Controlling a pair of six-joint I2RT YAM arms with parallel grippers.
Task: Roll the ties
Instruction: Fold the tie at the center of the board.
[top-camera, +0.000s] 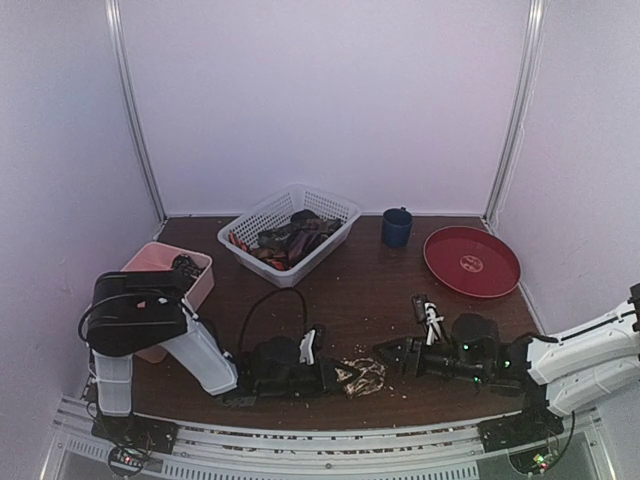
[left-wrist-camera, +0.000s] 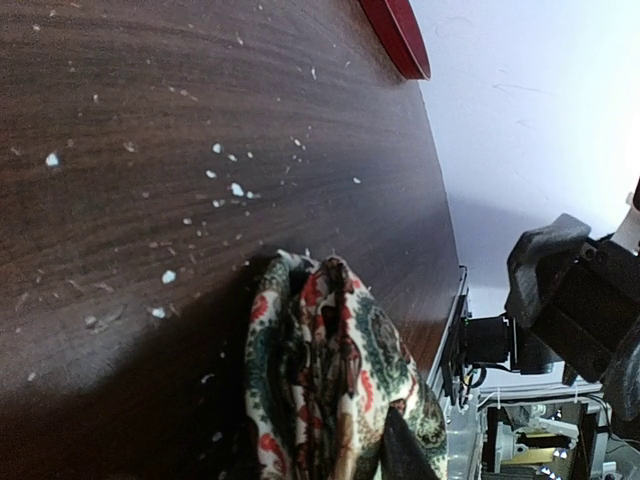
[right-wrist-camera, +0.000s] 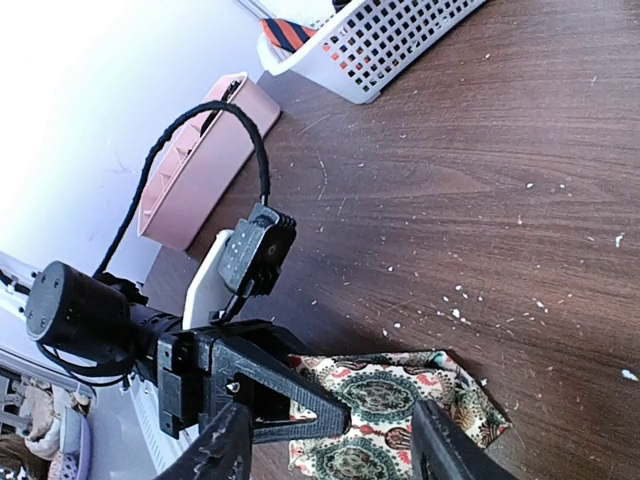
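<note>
A cream tie (top-camera: 362, 376) with a red and green paisley pattern lies folded into a bundle near the table's front edge. My left gripper (top-camera: 335, 378) reaches in from the left, and its jaws are closed on the bundle. In the left wrist view the tie (left-wrist-camera: 330, 380) fills the space in my left gripper (left-wrist-camera: 330, 465), with one dark finger (left-wrist-camera: 405, 455) pressed against it. My right gripper (right-wrist-camera: 335, 450) is open. Its fingers (right-wrist-camera: 440, 440) stand wide on either side of the tie (right-wrist-camera: 400, 390), apart from the cloth. More ties (top-camera: 292, 240) lie in the basket.
A white lattice basket (top-camera: 262, 215) stands at the back centre, with a blue cup (top-camera: 396, 227) and a red plate (top-camera: 471, 261) to its right. A pink tray (top-camera: 160, 262) sits at the left behind my left arm. White crumbs dot the dark wooden table (top-camera: 360, 290).
</note>
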